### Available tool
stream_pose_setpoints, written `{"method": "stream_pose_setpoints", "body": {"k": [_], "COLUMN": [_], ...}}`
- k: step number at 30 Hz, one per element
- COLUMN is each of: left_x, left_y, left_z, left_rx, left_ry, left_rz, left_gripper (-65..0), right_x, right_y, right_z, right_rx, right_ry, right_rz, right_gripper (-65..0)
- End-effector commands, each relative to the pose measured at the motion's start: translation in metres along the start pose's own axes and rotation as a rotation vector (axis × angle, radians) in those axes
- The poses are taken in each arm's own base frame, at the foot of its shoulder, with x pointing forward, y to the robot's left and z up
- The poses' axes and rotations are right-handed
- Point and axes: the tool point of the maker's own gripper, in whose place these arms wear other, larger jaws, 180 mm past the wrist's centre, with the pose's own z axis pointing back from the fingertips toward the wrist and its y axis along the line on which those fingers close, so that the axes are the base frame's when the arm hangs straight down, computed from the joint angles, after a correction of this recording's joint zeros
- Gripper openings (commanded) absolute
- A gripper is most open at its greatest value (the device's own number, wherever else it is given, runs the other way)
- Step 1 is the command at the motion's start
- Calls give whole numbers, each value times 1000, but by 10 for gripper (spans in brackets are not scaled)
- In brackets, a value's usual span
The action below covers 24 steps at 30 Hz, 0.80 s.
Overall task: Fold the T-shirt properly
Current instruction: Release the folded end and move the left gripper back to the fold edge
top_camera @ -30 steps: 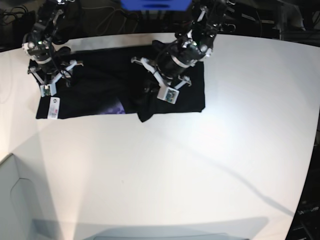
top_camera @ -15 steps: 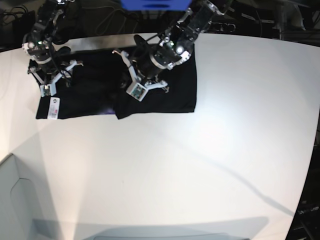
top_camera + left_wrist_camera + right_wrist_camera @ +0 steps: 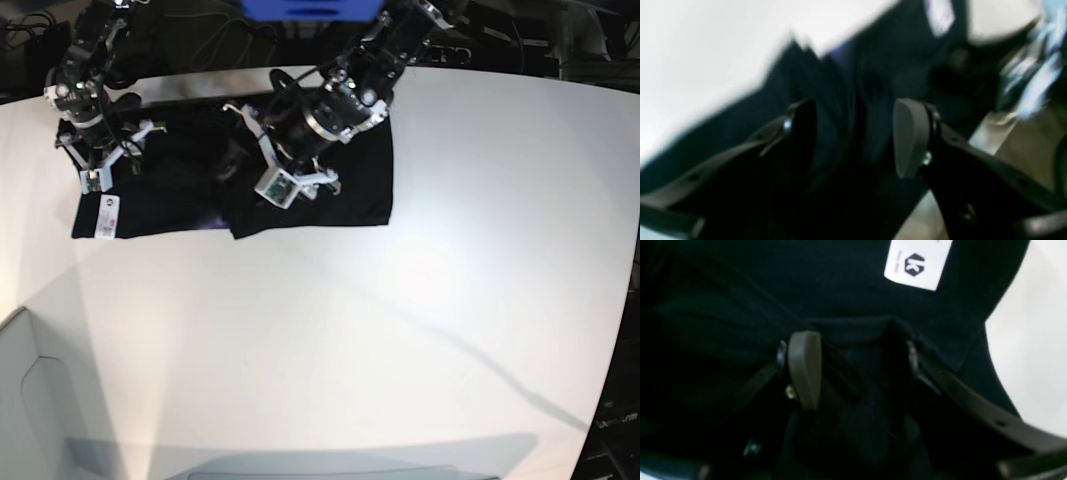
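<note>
The T-shirt (image 3: pixel 330 195) lies at 11 o'clock on the table (image 3: pixel 400 330), already a narrow folded band. The left gripper (image 3: pixel 853 136) and the right gripper (image 3: pixel 853 370) both stand wide above the cloth, holding nothing. It seems some final folds are left.

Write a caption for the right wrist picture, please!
Open right gripper above the black T-shirt, near its white tag.

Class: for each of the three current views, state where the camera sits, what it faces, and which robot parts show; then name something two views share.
Base: high overhead, facing the white table; both arms show.
Left wrist: on the left gripper, facing the black cloth T-shirt; open fingers show.
Right wrist: on the right gripper, facing the shirt; spread fingers show.
Shared: the white rectangular label appears in right wrist and base.
</note>
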Motion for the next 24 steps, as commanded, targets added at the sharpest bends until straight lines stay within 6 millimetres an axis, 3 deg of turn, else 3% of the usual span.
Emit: {"method": "stream_pose_setpoints", "body": {"k": [1,5,9,12,15,19,24], "left_x": [16,19,-10,-32,-46,-45,-54], "left_y": [4,38,74,79,61,16,-30], "left_z": [9,34,49,48,38,13,-10], "left_rx": [12,108,208,213,161,17,-136], "left_ry": [-59,-75,-3,57,95,111,154], "left_rz": [-1,4,21,26,35,-33,-145], "left_gripper": [-294,-294,-294,-294,-294,-294,-294], "right_x": [-7,-3,1,2,2,4,28], "right_y": [-6,-6,-6,-6,-5,-5,-9], "right_z": [2,1,-1,-1,-1,0,12], "right_rx": [-19,-20,-21,-20,-18,-20,-48], "right_ry": [43,34,28,23,22,17,-51], "right_rz": [26,27,27,25,23,23,54], "right_gripper": [-323,-323,-323,-323,-322,-321,-319]}}
